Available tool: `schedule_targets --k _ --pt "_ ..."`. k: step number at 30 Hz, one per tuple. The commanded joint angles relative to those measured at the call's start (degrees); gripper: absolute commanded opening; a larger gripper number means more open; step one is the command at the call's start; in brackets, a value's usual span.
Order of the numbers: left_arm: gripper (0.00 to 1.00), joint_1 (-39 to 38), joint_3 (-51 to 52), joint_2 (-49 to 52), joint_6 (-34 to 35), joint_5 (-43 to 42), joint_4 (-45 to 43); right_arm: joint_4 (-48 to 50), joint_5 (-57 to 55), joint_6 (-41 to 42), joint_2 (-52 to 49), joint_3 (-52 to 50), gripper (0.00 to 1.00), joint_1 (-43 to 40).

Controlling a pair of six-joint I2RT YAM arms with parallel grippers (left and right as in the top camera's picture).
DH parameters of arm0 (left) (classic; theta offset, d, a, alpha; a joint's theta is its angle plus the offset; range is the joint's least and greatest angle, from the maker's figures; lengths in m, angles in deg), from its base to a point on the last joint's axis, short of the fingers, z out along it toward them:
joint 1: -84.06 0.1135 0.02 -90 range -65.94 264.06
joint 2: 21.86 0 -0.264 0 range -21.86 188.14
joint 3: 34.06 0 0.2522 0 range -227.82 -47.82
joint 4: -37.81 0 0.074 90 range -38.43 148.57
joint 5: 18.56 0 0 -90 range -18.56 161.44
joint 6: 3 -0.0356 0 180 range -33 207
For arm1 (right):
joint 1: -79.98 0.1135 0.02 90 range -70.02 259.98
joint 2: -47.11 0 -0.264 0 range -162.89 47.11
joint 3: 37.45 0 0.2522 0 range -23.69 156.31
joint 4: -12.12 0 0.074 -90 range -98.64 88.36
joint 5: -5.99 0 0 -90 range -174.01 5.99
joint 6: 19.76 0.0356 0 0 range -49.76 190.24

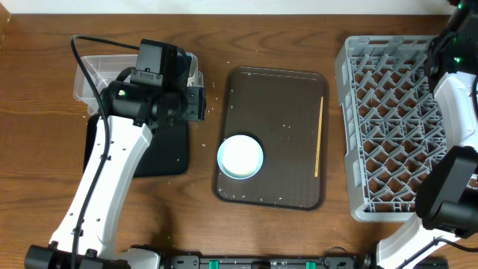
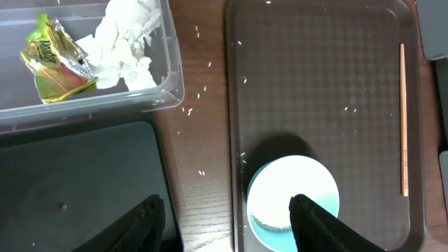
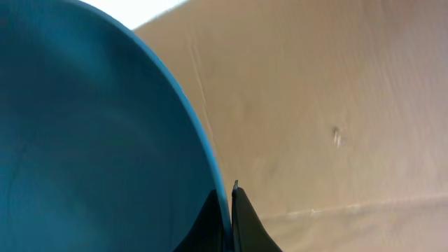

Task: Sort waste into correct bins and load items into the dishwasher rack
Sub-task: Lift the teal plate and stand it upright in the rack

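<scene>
Two arms, two jobs. Left pincer (image 2: 226, 213) hangs open and empty, forearm stretched out from the near table edge, wrist pointing down. Ahead-left of it the clear tub (image 2: 168, 87) holds napkins (image 2: 126, 42) and the snack wrapper (image 2: 56, 59). The black tray (image 2: 77, 182) lies below its left finger, the mint bowl (image 2: 294, 192) below its right finger on the brown serving tray (image 2: 322, 84), and the chopstick (image 2: 403, 119) well right. My read: bowl is next, so drop and pinch the rim. Right pincer (image 3: 227, 210) is clamped on the dark-blue bowl-plate (image 3: 91, 140) rim, arm raised beside the dishwasher rack (image 1: 388, 112). Loading step; needs lowering between pegs.
</scene>
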Motion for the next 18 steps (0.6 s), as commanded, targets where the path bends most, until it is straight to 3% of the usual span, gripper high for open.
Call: schedule_targets --k 1,5,13,18 --pt "0.6 -0.02 0.57 0.35 -0.35 0.5 0.15 0.87 4.96 -10.03 0.02 0.28 0.01 0.11" --pt "0.6 -0.02 0.57 0.35 -0.35 0.5 0.17 -0.07 7.96 -14.03 0.02 0.28 0.01 0.11" --pt "0.6 -0.02 0.55 0.35 -0.35 0.5 0.17 -2.03 8.44 -13.97 -0.07 -1.11 0.01 -0.04" --pt "0.6 -0.02 0.57 0.35 -0.35 0.5 0.17 -1.73 5.07 -9.31 -0.07 -2.4 0.01 -0.04"
